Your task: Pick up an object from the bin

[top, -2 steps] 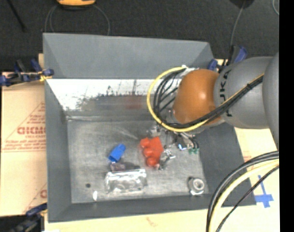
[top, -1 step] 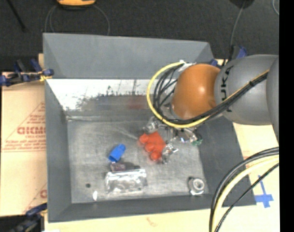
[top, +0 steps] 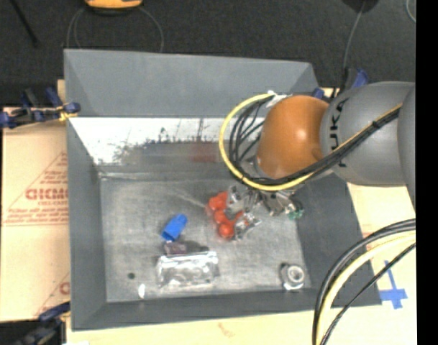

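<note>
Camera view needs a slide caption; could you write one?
End effector with orange suction cups over grey bin, blue cap nearby.

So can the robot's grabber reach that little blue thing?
Probably yes. The blue cap lies alone and uncovered on the bin floor, left of the gripper. Nothing loose lies between them.

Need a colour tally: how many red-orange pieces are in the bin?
0 in view: the red-orange parts near the bin middle are suction cups on the hand, which may hide some.

Grey bin [top: 85,228] holds blue cap [top: 173,227] and silvery packet [top: 188,269].
</note>
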Controlling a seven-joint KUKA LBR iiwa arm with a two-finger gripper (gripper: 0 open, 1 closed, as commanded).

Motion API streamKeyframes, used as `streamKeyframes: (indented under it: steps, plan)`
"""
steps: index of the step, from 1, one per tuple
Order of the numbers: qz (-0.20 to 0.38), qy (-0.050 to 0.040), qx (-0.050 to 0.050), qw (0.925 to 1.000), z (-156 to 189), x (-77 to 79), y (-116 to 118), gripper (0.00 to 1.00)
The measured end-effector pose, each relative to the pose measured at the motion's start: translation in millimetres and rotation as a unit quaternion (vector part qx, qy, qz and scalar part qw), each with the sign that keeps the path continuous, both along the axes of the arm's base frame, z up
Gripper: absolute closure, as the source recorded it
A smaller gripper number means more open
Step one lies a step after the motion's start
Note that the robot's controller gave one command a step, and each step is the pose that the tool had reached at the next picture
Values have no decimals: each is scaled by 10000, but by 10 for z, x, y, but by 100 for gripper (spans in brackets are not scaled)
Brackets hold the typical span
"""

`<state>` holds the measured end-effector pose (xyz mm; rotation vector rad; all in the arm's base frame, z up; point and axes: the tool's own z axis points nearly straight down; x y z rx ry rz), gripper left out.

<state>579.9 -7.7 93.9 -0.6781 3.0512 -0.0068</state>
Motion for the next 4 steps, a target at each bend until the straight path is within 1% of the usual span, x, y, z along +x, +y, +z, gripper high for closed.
streamKeyframes:
  steps: [1, 2, 3, 4]
  plan:
    - [813, 7, -7, 9967, 1915, 262, 200, 100]
    - [321, 99, 11, 9994, 284, 228, 265, 100]
    - [320, 59, 9, 9995, 335, 248, 264, 0]
    - [2179, 35, -13, 9760, -170, 437, -29, 0]
